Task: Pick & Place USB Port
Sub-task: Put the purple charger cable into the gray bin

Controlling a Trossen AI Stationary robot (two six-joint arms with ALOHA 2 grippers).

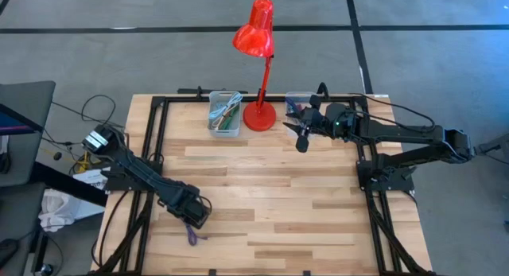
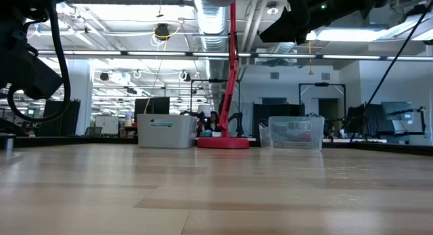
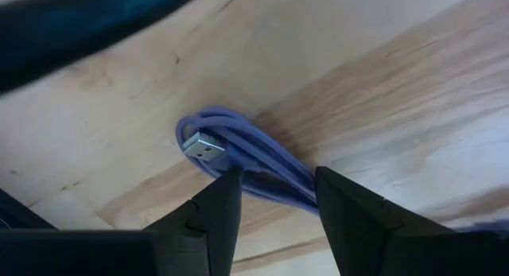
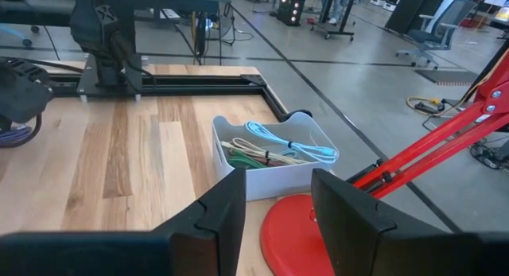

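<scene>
A purple USB cable point(image 3: 254, 161) lies coiled on the wooden table near its front left; its metal plug point(image 3: 204, 147) sticks out of the bundle. In the high view the cable point(image 1: 193, 235) shows just below my left gripper point(image 1: 196, 216). My left gripper point(image 3: 278, 176) points down over it, open, one finger on either side of the bundle. My right gripper point(image 1: 301, 137) hangs in the air at the back right beside the lamp's base, open point(image 4: 278, 184) with nothing between its fingers.
A red desk lamp point(image 1: 258, 69) stands at the back middle on its round base point(image 4: 318, 236). Left of it is a white bin point(image 1: 224, 113) holding several cables point(image 4: 278, 147). Right of it stands a clear bin point(image 2: 295, 132). Black frame rails point(image 1: 155, 141) run along both sides.
</scene>
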